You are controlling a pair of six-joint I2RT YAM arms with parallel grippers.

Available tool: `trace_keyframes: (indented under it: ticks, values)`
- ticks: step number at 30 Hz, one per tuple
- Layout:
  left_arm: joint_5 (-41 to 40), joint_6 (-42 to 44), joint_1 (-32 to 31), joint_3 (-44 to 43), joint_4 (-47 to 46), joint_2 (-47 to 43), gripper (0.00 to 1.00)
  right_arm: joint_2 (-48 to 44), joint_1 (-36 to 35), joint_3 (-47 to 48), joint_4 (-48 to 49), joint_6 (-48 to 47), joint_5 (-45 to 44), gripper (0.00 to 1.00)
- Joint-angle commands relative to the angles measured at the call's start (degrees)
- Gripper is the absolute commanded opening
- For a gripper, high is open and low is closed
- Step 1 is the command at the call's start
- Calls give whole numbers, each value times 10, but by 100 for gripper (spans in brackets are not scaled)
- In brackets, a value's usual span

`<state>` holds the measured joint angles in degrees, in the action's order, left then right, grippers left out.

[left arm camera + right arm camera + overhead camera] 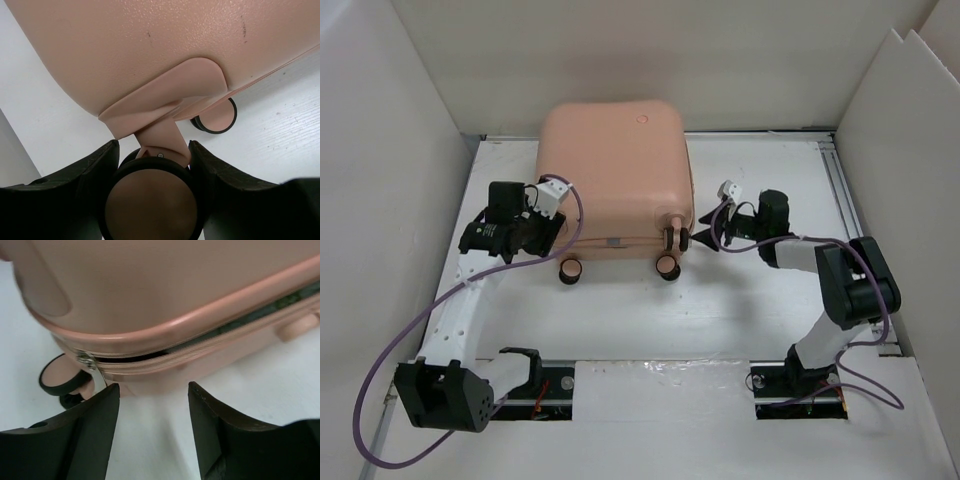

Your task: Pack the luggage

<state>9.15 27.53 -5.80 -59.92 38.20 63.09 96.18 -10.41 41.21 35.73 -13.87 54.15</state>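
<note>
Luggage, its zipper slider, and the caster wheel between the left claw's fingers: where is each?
luggage (615, 165): top external view, upper shell.
zipper slider (85, 360): right wrist view, metal body.
caster wheel (150, 205): left wrist view, pink hub face.

A salmon-pink hard-shell suitcase (615, 175) lies flat in the upper middle of the frame, rounded shell up. Its pink-and-black wheels (667, 265) point toward the bottom edge. The zipper (86, 360) is partly undone, showing a dark gap along the seam.
</note>
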Motion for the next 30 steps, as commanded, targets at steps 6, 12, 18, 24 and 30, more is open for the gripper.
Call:
trace_keyframes:
  ticks: [6,12,18,24,30]
  values:
    - [-20,22,6,-7,42,-16,0,-42,-55,-64,129,38,-6,63]
    - [-9,22,6,-7,42,-16,0,-31,-60,-96,248,145,-33,63]
    - [-9,22,6,-7,42,-16,0,-41,-94,-110,260,175,-72,63]
    - [-4,22,6,-7,42,-16,0,-125,-186,-131,139,125,-282,63]
    - [2,22,6,-7,36,1,0,-145,-244,-118,113,115,-443,59]
